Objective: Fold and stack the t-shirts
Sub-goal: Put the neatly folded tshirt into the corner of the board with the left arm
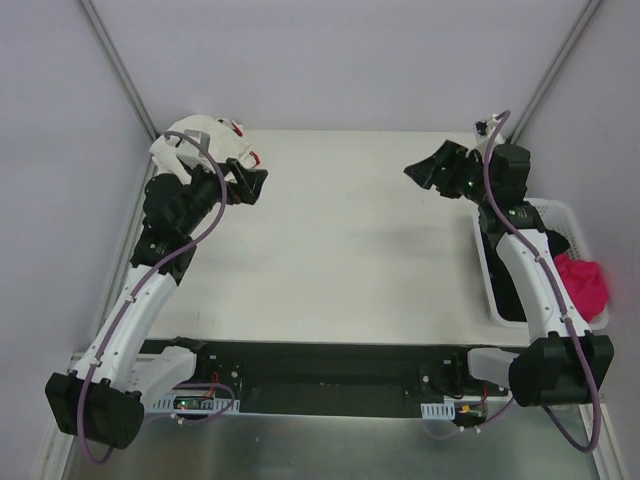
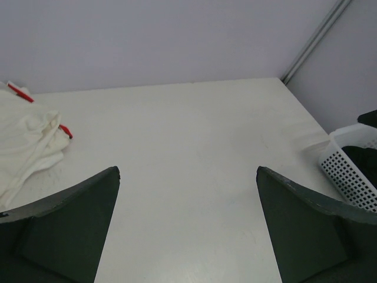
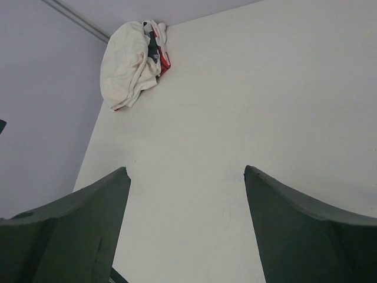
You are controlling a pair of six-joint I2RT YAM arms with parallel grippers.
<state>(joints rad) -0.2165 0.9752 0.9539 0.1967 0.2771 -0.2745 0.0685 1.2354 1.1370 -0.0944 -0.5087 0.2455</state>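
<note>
While crumpled cream-white cloth t-shirts (image 1: 200, 132) are heaped far left, the left gripper (image 1: 256, 185) and right gripper (image 1: 425, 168) are held open.

A white perforated basket (image 1: 486, 270) was pictured at the right edge of a cream-white table (image 1: 350, 260), whose bare top was seen stretching away to the basket's left. A crumpled magenta cloth (image 1: 585, 280) was shown bundled at the basket's near right end, heaped against its rim. Something dark (image 2: 360, 158) was glimpsed inside the basket, its kind not to be made out. Pale lilac walls (image 1: 330, 60) were seen behind the basket and to its right. One slanting grey metal rail (image 1: 560, 70) was caught just behind the basket, and a second rail (image 1: 123, 70) well apart from it, at the far left corner.
</note>
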